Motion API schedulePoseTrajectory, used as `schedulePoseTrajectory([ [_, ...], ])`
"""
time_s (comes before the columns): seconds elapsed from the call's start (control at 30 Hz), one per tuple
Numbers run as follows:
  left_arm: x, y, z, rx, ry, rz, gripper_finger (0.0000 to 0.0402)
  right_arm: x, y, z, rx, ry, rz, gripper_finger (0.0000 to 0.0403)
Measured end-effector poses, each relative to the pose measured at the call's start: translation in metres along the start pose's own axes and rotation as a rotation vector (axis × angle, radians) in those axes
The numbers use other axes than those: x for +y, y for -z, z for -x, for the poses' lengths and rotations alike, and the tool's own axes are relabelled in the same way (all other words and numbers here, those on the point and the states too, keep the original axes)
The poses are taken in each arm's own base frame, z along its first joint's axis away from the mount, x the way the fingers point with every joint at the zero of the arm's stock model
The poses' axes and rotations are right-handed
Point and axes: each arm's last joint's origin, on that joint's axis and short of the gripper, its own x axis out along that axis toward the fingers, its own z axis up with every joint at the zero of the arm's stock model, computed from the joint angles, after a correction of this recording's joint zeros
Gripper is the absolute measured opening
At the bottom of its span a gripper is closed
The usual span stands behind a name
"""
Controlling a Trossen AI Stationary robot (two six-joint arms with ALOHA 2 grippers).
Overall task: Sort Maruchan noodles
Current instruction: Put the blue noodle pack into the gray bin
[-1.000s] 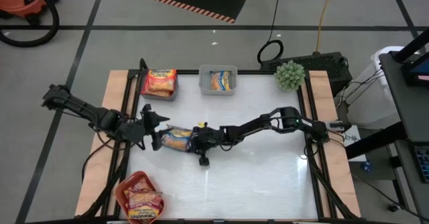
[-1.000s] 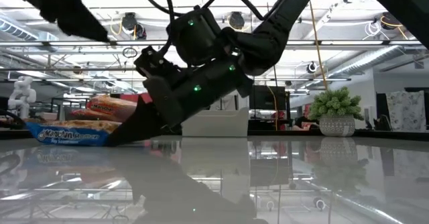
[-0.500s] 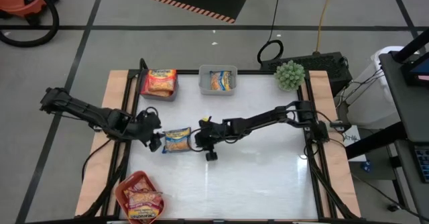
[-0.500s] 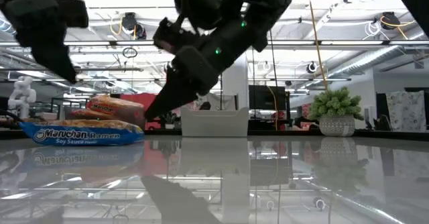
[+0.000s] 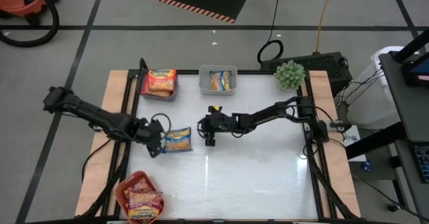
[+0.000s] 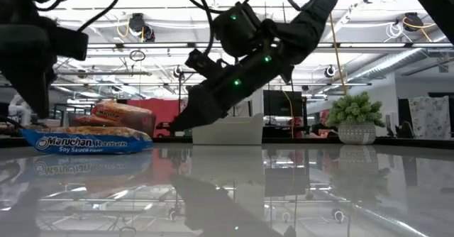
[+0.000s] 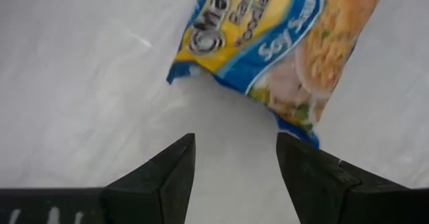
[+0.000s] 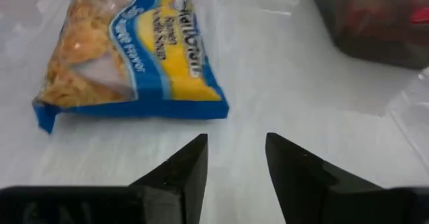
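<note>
We see a blue-and-yellow Maruchan packet (image 5: pixel 177 139) lying flat on the white table (image 5: pixel 261 177), a little toward nine o'clock from the table's centre, with nothing holding it. The left gripper (image 5: pixel 156 145) sits just beside the packet at its nine o'clock side, fingers spread apart and empty; in the left wrist view the packet's corner lies just ahead of the open fingertips (image 7: pixel 175 158), not touching them. The right gripper (image 5: pixel 210 131) hangs just off the packet's three o'clock side, a short gap away, its fingers parted with nothing between them; its wrist view shows the packet a little beyond the tips. In the low view the packet (image 6: pixel 86 141) rests on the glossy surface while the right gripper is raised above the table. At the table's twelve o'clock edge we find a grey bin (image 5: pixel 159 84) with orange-red packets (image 5: pixel 161 80) inside, and near it a grey bin (image 5: pixel 218 80) holding another blue packet (image 5: pixel 221 81). At seven o'clock a salmon-red bin (image 5: pixel 139 196) holds silvery-pink packets (image 5: pixel 143 199). A small green plant (image 5: pixel 290 74) stands at one o'clock.
</note>
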Motion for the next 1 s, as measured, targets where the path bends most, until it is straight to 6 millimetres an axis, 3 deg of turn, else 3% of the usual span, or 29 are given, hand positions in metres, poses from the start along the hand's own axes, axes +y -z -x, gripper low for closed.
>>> schedulePoseTrajectory([
  [0.17,-0.007,-0.006,-0.013,0.012,-0.013,-0.081,0.0214,-0.001,0.005,0.001,-0.01,-0.026,-0.018,0.0147],
  [0.47,-0.018,-0.036,-0.028,-0.151,0.073,-0.247,0.0214,0.0,0.005,0.001,-0.009,-0.052,-0.008,0.0147],
  [0.8,-0.003,-0.052,-0.029,-0.259,-0.098,-0.235,0.0214,0.007,0.008,0.002,0.006,-0.186,0.063,0.0146],
  [1.0,0.001,-0.052,-0.021,-0.195,-0.078,-0.214,0.0214,0.006,0.008,0.002,0.004,-0.177,0.056,0.0146],
])
